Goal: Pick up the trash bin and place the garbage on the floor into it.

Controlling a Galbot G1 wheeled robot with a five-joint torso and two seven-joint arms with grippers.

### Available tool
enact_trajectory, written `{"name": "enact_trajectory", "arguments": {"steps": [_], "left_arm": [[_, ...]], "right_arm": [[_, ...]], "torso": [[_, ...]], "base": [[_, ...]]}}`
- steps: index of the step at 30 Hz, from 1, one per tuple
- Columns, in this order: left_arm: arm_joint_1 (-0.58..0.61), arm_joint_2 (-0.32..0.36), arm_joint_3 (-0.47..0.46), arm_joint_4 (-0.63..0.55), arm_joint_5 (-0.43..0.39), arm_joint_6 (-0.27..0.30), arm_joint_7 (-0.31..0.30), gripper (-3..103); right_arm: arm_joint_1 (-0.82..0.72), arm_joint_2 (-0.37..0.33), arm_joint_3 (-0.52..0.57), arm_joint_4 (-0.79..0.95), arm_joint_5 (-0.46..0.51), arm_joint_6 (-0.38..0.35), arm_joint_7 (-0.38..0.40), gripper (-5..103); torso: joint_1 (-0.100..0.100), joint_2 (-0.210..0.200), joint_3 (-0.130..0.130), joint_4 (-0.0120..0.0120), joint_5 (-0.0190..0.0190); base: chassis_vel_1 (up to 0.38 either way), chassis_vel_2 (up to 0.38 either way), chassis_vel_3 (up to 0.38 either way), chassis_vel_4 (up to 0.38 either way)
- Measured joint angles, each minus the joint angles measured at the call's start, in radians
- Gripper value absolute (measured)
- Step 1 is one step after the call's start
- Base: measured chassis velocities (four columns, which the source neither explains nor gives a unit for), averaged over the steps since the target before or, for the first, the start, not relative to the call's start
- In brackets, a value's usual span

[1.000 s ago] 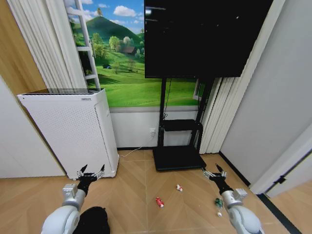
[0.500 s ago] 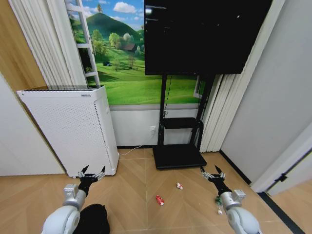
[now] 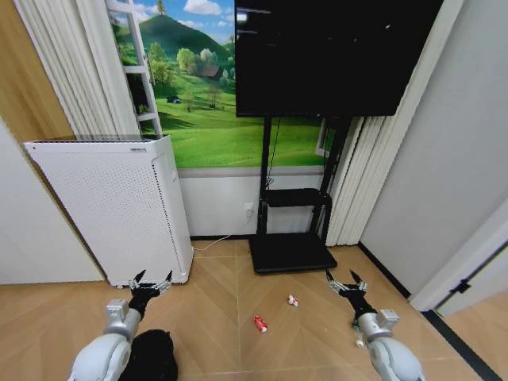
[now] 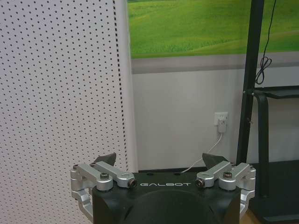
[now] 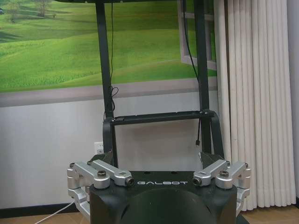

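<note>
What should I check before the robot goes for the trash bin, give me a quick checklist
1. Left gripper open and empty: ok.
2. Right gripper open and empty: ok.
3. Trash bin within view beside the left arm: ok, though partly cut off at the frame's bottom.
4. Red can and white-and-red scrap lying loose on the floor: ok.
5. Third piece by the right arm: cannot tell, mostly hidden.

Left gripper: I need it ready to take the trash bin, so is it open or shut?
Open. The left gripper shows its two fingertips spread wide apart, nothing between them, facing the white perforated appliance.
</note>
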Motion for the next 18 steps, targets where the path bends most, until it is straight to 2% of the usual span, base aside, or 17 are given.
{"name": "enact_trajectory", "arguments": {"steps": [18], "left_arm": [[-0.018,0.014,0.005,0.026,-0.022,-0.008,-0.001,100]], "right_arm": [[0.008,0.02,-0.001,0.0,-0.02,-0.014,0.006,100]], "torso": [[-0.03,-0.073,-0.044,0.0,0.0]], "base": [[0.0,0.0,0.0,0.0]]}}
